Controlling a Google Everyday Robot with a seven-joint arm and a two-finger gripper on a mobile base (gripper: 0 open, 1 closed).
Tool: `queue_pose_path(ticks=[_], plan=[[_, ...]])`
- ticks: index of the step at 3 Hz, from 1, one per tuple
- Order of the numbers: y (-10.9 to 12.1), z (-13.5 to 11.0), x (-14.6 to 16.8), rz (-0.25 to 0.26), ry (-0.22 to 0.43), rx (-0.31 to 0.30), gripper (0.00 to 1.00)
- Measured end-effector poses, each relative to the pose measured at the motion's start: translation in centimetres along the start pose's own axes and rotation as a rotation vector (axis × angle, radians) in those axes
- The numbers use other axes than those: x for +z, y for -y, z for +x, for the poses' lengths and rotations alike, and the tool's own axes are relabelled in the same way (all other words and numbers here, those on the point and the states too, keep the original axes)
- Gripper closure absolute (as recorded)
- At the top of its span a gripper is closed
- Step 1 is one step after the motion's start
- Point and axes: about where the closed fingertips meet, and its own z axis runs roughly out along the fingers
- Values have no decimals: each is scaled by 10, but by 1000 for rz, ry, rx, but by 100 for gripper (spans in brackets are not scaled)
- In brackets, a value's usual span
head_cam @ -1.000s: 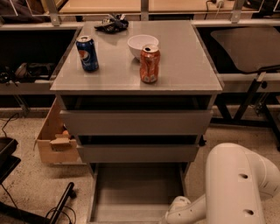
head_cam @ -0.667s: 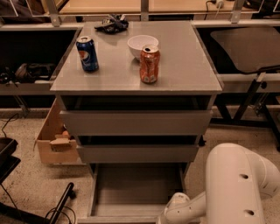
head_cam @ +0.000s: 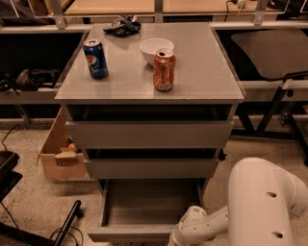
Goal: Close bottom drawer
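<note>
Grey cabinet (head_cam: 202, 72), speckled floor: bottom drawer (head_cam: 149, 204) is standing open, probably light-sliding and rigid, pushable at its flat front; gripper (head_cam: 180, 239) is hovering by its front-right corner, grip state untellable.

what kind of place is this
Probably a lab or office workspace: a grey drawer cabinet among desks, a cardboard box and cables on the floor. The robot's hand sits at the bottom edge, by the open bottom drawer.

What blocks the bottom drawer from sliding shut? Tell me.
Nothing visible does. The bottom drawer is pulled out, and nothing shows in its tray. The hand is at the drawer front's right end, by the picture's lower edge, with nothing between them.
</note>
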Motion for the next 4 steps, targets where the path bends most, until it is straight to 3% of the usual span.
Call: queue_pose_path(ticks=[1,3,4], plan=[[34,-27,-15,95,27,-11,100],[40,-32,-1,97,41,-18,100],[59,-35,15,124,57,-46,100]])
